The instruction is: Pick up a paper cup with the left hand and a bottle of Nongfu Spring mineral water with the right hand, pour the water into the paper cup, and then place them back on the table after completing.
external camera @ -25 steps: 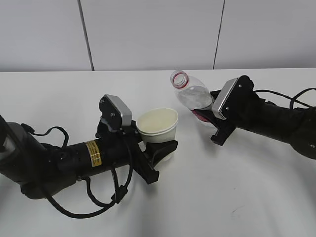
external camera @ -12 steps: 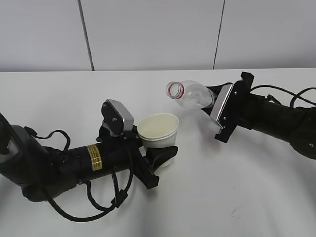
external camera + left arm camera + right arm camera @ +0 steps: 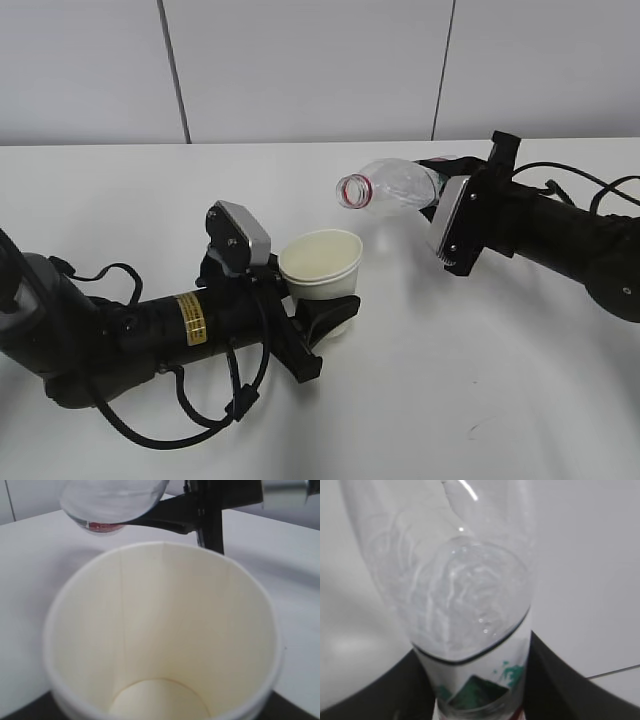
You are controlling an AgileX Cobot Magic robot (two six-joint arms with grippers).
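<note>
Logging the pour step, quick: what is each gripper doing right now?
Left gripper: closed on the paper cup, held upright.
Right gripper: closed on the water bottle, tipped with its open mouth toward the cup.

Left hand (image 3: 325,318): black arm, grey camera block, yellow label sticker, looping black cables. Right hand (image 3: 440,185): black arm, grey camera block with small screws, black cables.

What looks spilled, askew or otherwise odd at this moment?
Nothing stands out. The bottle is tipped on purpose, its open mouth just above and beyond the paper cup, whose bottom looks dry. No spill shows on the table.
</note>
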